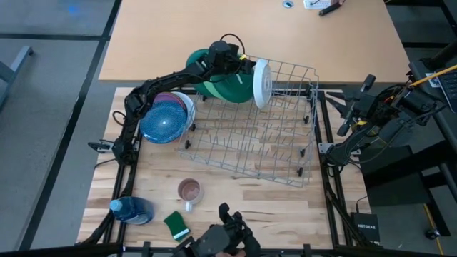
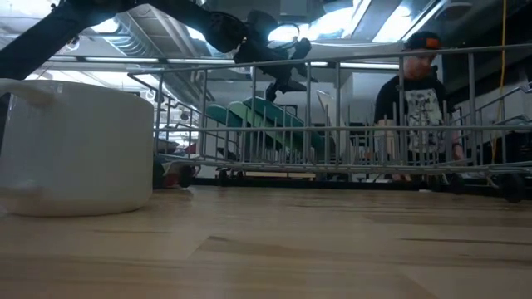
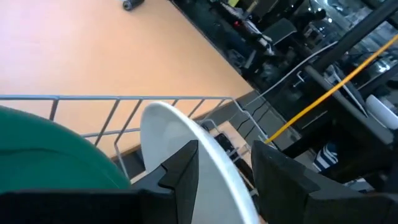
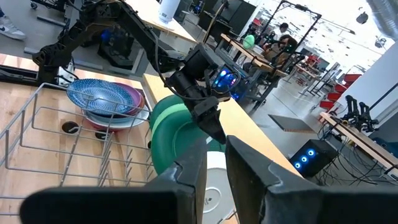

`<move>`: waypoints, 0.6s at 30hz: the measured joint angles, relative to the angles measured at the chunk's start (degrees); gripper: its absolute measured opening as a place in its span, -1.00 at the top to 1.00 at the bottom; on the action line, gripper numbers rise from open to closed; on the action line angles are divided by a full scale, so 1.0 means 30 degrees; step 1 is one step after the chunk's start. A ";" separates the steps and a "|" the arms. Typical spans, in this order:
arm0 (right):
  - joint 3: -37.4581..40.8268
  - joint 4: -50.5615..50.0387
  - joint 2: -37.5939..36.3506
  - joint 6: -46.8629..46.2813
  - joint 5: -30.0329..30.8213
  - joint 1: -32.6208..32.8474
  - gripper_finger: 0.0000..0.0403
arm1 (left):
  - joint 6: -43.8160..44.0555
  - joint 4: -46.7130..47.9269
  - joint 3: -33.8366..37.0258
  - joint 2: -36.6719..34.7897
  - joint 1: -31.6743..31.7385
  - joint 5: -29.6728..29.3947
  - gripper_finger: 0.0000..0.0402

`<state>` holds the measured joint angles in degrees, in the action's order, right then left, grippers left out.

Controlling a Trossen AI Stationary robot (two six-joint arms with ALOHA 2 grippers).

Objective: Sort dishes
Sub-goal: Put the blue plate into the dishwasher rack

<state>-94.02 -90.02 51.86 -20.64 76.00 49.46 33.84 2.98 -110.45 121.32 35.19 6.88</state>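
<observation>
While the left hand (image 1: 243, 68) hangs over the far end of the rack (image 1: 285, 143), its fingers straddle the white plate (image 1: 261, 82) standing there on edge (whether they pinch it, I cannot tell). Two green plates (image 1: 218, 82) stand beside it. Blue and pink plates (image 1: 166, 118) wait stacked on the surface (image 1: 235, 189), so most sorting remains. The right hand (image 1: 350, 121) idles at the surface's edge, slightly parted, empty.

You are looking into a robotics lab set up as one large open room. Beyond your wooden table (image 1: 235, 196), rows of workbenches (image 4: 348, 134) are carrying more dark robot arms (image 4: 360, 112) on metal frames, and people (image 4: 283, 42) are sitting at them. A person (image 2: 420, 100) is standing behind the wire rack (image 2: 332, 116). Exposed ducts (image 2: 150, 29) are running under the ceiling.
</observation>
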 joint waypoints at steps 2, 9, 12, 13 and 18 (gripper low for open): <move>0.0000 0.0002 0.0007 -0.0002 0.0111 0.0002 0.68 | 0.0001 -0.0076 0.0006 -0.0115 -0.0159 0.0016 0.32; -0.0007 0.0000 0.0007 -0.0036 0.0120 0.0001 0.68 | -0.0478 -0.0224 0.0026 -0.0082 -0.0528 0.0078 0.32; -0.0007 -0.0006 0.0007 -0.0036 -0.0040 0.0005 0.68 | -0.0730 -0.0306 0.0028 -0.0253 -0.0645 0.0072 0.32; -0.0007 0.0000 0.0007 -0.0036 -0.0040 -0.0002 0.68 | -0.0905 -0.0496 0.0028 -0.0343 -0.0652 0.0074 0.32; -0.0007 0.0000 0.0007 -0.0362 -0.0047 0.0000 0.68 | -0.2153 -0.0435 0.0028 -0.1442 -0.0413 0.0100 0.32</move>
<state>-94.04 -90.02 51.88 -21.73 75.85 49.46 27.38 1.67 -110.37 117.00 33.95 7.18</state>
